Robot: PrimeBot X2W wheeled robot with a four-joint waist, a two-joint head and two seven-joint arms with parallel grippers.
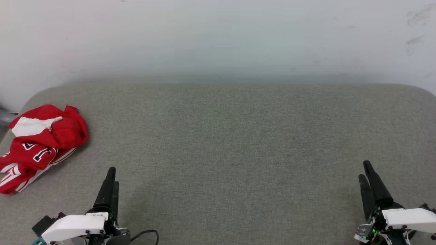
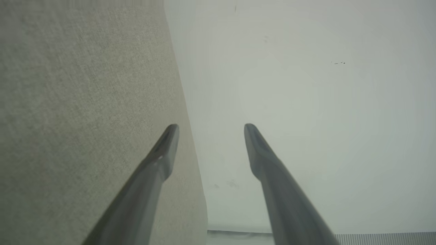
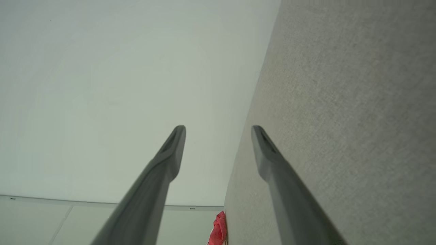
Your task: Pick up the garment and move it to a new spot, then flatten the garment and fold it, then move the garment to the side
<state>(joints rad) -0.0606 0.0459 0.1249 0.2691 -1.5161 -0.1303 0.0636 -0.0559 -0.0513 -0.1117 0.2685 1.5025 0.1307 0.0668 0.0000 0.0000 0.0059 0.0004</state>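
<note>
The red jersey T-shirt lies crumpled in a heap at the left edge of the grey fabric-covered surface, well apart from both grippers. A white sleeve end is turned up on top, and part of a dark number outlined in white shows among the folds, with red-and-white striped trim along its near side. The left gripper sits low at the near left of the surface, nearer the shirt but not touching it, with its fingers pointing toward the white wall. Its wrist view shows the two dark fingers spread apart with nothing between them. The right gripper sits at the near right, its fingers likewise spread and empty. In that wrist view a sliver of the red shirt peeks out at the surface's far edge (too small to make out any detail).
</note>
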